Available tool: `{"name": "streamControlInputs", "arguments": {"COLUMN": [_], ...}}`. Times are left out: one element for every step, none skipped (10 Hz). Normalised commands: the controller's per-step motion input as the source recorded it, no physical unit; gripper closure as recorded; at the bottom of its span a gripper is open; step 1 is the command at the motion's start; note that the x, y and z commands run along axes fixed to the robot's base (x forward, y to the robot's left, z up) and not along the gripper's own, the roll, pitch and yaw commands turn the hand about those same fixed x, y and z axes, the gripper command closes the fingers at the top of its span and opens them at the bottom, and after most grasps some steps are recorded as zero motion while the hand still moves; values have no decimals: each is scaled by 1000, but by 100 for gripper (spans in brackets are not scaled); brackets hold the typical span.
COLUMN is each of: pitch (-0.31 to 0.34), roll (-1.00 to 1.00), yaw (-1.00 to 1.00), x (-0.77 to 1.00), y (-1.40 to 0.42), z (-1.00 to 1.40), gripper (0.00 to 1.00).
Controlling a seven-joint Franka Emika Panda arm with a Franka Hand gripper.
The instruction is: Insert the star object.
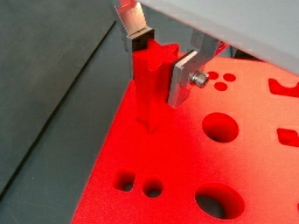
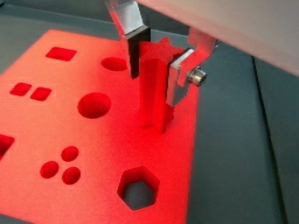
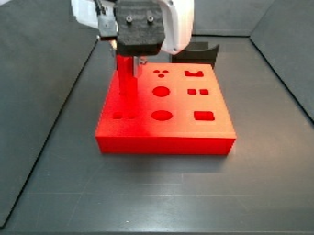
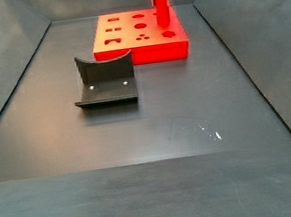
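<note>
My gripper (image 1: 160,59) is shut on the star object (image 1: 146,87), a long bright red peg with a star-shaped cross-section. It holds the peg upright by its upper end, a silver finger on each side. The peg's lower end meets the top of the flat red block (image 1: 176,166) near one edge. The spot under its tip is hidden, so I cannot tell if it has entered a hole. Both wrist views show the gripper (image 2: 159,66), the peg (image 2: 152,96) and the block (image 2: 70,131). In both side views the peg (image 3: 127,83) (image 4: 161,8) stands on the block (image 3: 166,138) (image 4: 141,49) under the gripper (image 3: 132,46).
The block has several shaped holes, among them a round one (image 1: 219,128) and a hexagonal one (image 2: 139,189). The dark fixture (image 4: 105,81) stands on the grey floor apart from the block and shows behind it in a side view (image 3: 203,50). Sloped dark walls enclose the floor.
</note>
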Motion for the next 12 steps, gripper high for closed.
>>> {"name": "streamControlInputs", "arguments": {"pitch": [-147,-140,-147,-143,-140,-113,-23,0,0,0,0,0], "roll": [0,0,0,0,6,96,147,203,190,123,86,0], "yaw": [0,0,0,0,0,0,0,0,0,-9,0,0], "x": [26,3,0,0,0,-14,0,0,43,97,26,0], "y": [0,0,0,0,0,0,-6,-74,-129,-117,-40,0], "z": [-969,-997,-980,-983,-997,-937,-586,-514,-557,-660,-394,0], "gripper": [100,100,100,100,100,100,100,100,100,100,100,100]}}
